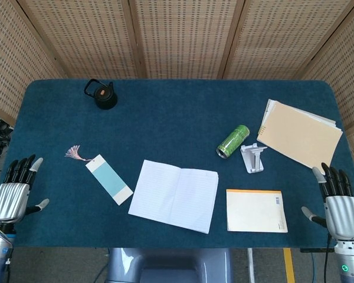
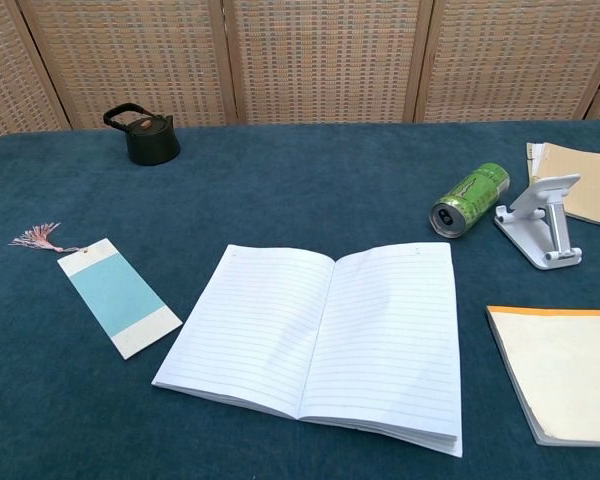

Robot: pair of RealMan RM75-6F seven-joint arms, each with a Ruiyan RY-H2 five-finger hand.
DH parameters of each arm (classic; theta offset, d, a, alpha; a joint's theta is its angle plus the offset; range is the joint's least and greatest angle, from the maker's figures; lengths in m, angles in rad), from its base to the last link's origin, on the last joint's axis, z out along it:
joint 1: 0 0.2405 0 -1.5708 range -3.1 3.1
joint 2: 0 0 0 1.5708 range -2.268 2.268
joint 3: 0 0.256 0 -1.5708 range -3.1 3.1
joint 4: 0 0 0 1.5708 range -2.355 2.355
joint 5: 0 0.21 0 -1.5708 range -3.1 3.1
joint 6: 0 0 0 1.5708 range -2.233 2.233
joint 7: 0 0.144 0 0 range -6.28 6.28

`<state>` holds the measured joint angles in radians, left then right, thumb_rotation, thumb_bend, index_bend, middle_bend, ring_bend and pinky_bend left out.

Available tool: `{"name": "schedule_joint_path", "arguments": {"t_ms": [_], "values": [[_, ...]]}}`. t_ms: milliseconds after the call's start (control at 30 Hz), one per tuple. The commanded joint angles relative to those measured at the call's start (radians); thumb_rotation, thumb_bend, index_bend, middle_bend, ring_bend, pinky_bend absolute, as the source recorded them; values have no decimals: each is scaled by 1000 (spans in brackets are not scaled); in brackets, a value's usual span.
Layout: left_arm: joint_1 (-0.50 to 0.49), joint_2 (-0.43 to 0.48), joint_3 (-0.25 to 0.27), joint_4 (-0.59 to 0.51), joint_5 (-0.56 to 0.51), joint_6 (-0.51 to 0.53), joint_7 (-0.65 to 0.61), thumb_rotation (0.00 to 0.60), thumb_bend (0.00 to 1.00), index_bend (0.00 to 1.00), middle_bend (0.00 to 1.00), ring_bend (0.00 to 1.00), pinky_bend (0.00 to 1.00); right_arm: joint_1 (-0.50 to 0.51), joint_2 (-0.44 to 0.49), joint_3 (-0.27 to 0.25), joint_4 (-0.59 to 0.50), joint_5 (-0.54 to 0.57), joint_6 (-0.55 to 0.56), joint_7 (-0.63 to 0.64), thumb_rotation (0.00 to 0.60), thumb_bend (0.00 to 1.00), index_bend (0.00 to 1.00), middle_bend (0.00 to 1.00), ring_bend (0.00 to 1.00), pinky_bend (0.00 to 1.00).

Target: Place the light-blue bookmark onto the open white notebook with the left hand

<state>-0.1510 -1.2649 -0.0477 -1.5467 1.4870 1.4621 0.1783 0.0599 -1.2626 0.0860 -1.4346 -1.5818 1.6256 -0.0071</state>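
**Bookmark pickup: we haven't even reached yet, so here's how we'd go about it**

Bookmark first: the flat light-blue card bookmark with white ends and a pink tassel [image 1: 108, 178] lies flat on the dark blue felt worktop [image 1: 177, 112], just to the left of the open white lined notebook [image 1: 174, 195], close but not touching it. It sits at a slant, tassel end pointing away from the notebook.

Our left hand [image 1: 12, 197] hangs at the near left edge of the worktop, fingers spread and straight, holding nothing. The right hand [image 1: 341, 207] mirrors it at the near right edge, also empty with fingers apart. Neither shows in the chest view.

So the step in hand is the reach. Our take on doing it well:

- A thin card on felt looks hard to pinch from straight above. We'd come in low along one long edge and try to get a fingertip under it, or press and slide it a little so an edge lifts.
- Grab near the middle so it doesn't droop or swing. Avoid the tassel, it's probably floppy and gives no control.
- It's a short carry to the right. Lay it flat on the left page rather than dropping it, and don't drag the notebook's edge along.

The small black cast-iron teapot [image 1: 104, 95] is well apart, at the back, so no worries there.
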Motion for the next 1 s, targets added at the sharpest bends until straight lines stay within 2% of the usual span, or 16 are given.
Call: {"name": "schedule_joint_path", "arguments": {"t_ms": [33, 300, 533, 767, 1000], "values": [[-1, 1, 0, -1, 2, -1, 0, 600, 56, 0, 0, 0, 0, 0, 1, 2, 0, 1, 1, 5, 600, 105, 0, 0, 0, 0], [-37, 13, -10, -2, 31, -28, -8, 600, 56, 0, 0, 0, 0, -2, 3, 8, 1, 6, 8, 22, 600, 104, 0, 0, 0, 0], [-136, 66, -25, 22, 98, -122, -30, 600, 57, 15, 0, 0, 0, 0, 4, 15, 7, 18, 3, 24, 600, 104, 0, 0, 0, 0], [-262, 76, -35, 106, 165, -237, -65, 600, 57, 98, 0, 0, 0, -1, 0, 26, 29, 48, -10, 35, 600, 104, 0, 0, 0, 0], [-389, 45, 9, 254, 294, -316, -195, 600, 57, 158, 0, 0, 0, 6, -18, 40, 70, 90, -41, 25, 600, 103, 0, 0, 0, 0]]}}
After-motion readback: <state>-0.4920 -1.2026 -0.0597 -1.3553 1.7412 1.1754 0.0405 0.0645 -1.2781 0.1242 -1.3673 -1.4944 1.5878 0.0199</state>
